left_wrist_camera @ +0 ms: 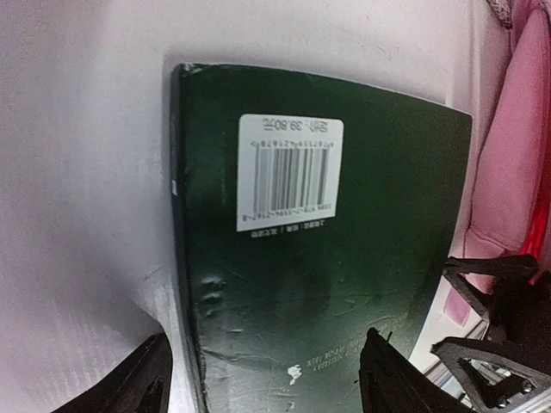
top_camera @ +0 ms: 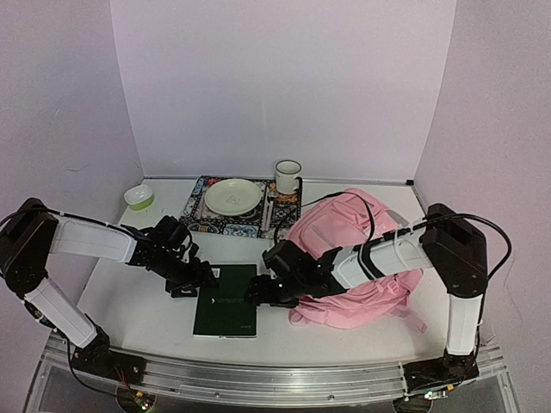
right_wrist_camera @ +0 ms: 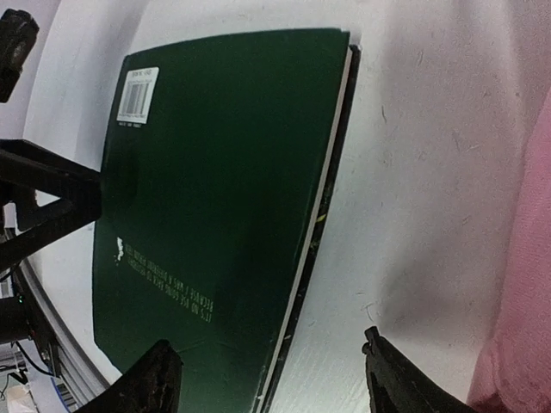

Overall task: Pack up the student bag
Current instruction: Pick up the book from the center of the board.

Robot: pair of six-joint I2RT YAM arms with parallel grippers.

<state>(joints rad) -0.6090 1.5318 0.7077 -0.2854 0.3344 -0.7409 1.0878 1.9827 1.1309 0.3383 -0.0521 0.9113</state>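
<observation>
A dark green book (top_camera: 226, 299) lies flat on the white table, back cover with its barcode facing up (left_wrist_camera: 318, 258). My left gripper (top_camera: 191, 280) sits at the book's left edge, open; in the left wrist view (left_wrist_camera: 265, 340) one finger is over the table and the other over the cover. My right gripper (top_camera: 263, 290) is at the book's right edge, also open and straddling that edge (right_wrist_camera: 267, 344). The student bag (top_camera: 362, 249), a soft pink backpack, lies right of the book under my right arm; its fabric shows at the edge of both wrist views (left_wrist_camera: 508, 172) (right_wrist_camera: 525, 284).
At the back, a patterned mat (top_camera: 200, 219) carries a pale plate (top_camera: 232, 196), with a white mug (top_camera: 287, 176) beside it. A small green bowl (top_camera: 139, 197) stands at the back left. The table's front rail (top_camera: 275, 379) runs close below the book.
</observation>
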